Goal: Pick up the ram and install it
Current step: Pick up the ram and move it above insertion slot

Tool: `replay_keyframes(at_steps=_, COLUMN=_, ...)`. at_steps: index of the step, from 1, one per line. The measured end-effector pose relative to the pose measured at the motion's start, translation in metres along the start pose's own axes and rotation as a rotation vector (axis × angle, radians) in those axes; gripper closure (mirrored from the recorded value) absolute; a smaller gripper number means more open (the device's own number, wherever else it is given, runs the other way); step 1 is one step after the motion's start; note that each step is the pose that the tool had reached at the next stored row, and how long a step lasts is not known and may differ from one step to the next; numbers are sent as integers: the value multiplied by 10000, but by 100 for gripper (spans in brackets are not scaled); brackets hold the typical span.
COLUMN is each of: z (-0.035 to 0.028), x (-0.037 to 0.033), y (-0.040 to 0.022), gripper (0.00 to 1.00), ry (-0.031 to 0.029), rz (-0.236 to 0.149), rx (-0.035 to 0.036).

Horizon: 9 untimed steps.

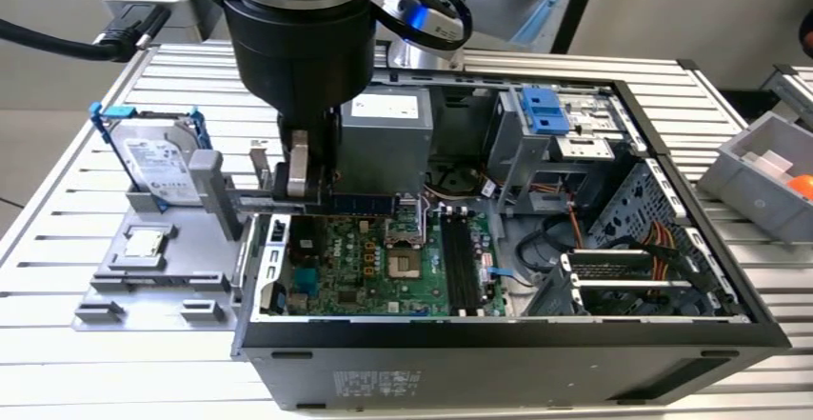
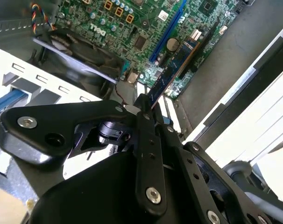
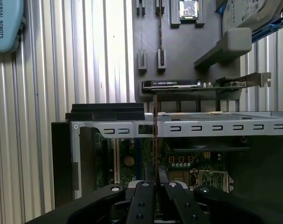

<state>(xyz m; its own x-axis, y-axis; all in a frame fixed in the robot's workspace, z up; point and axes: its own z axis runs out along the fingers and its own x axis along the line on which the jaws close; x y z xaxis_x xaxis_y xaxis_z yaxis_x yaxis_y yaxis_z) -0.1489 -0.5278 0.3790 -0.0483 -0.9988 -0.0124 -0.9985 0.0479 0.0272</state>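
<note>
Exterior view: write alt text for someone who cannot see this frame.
A robot arm's gripper is shut on the ram, a blue stick held over the motherboard in an open computer case on a slatted table. At the exterior view's left, a hard drive and a processor chip sit on a grey fixture.

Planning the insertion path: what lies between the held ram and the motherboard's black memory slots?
In the exterior view, the processor socket lies between the ram, gripped in the hand, and the memory slots.
</note>
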Motion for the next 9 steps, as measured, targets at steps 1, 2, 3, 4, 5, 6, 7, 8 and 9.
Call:
replay_keyframes(at_steps=1, z=0, x=0, y=0, gripper=100, ry=0, rz=0, rx=0)
replay_keyframes(at_steps=2, z=0, x=0, y=-1, gripper=100, ry=-1, rz=-1, rx=0)
replay_keyframes(at_steps=3, z=0, x=0, y=-1, gripper=100, ry=-1, rz=0, rx=1)
replay_keyframes(at_steps=4, z=-1, x=0, y=-2, gripper=100, ry=2, rz=-1, rx=-1)
replay_keyframes(at_steps=5, z=0, x=0, y=-1, gripper=100, ry=-1, rz=0, rx=0)
replay_keyframes(at_steps=6, z=0, x=0, y=-1, gripper=100, ry=0, rz=0, rx=0)
replay_keyframes(at_steps=7, z=-1, x=0, y=-2, gripper=100, ry=1, rz=1, rx=0)
replay_keyframes(at_steps=8, z=0, x=0, y=-2, gripper=100, ry=0, rz=0, rx=0)
replay_keyframes(at_steps=9, z=0, x=0, y=-4, gripper=100, ry=0, rz=0, rx=1)
